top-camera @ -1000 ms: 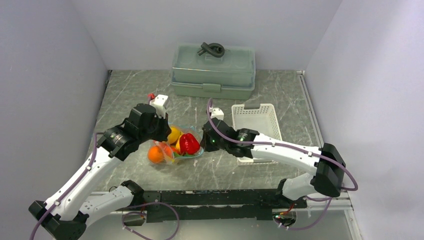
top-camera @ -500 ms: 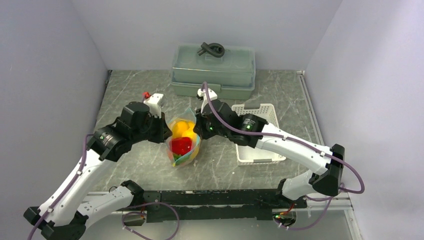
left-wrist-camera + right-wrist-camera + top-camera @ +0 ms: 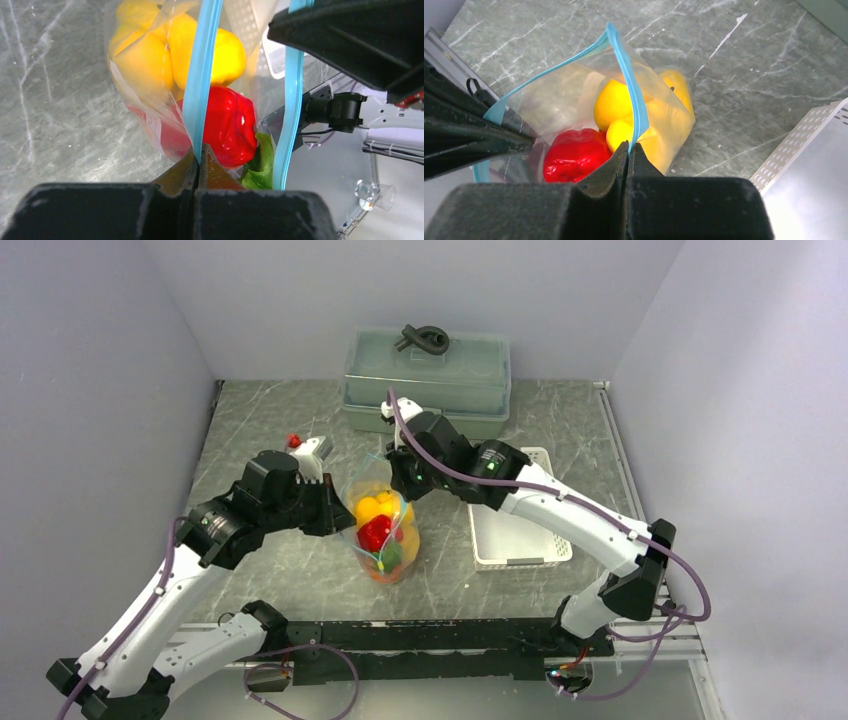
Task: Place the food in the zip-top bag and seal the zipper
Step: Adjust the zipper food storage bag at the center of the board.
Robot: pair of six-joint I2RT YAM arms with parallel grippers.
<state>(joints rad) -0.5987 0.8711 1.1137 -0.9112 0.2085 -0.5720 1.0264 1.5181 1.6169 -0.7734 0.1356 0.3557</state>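
The left gripper (image 3: 198,156) is clamping its jaws shut on one lip of the zipper (image 3: 201,75). The right gripper (image 3: 628,150) is pinching the opposite lip. The zip-top bag (image 3: 385,562) is gaping between them at mid-table, holding the food (image 3: 375,533). A lidded box (image 3: 427,380) is sitting at 12 o'clock on the marbled table (image 3: 260,420) and a basket (image 3: 520,540) at 3 o'clock.

Left gripper (image 3: 197,156) and right gripper (image 3: 628,148) raised the zip-top bag (image 3: 371,478) from lying to hanging; the food (image 3: 376,532) sank.
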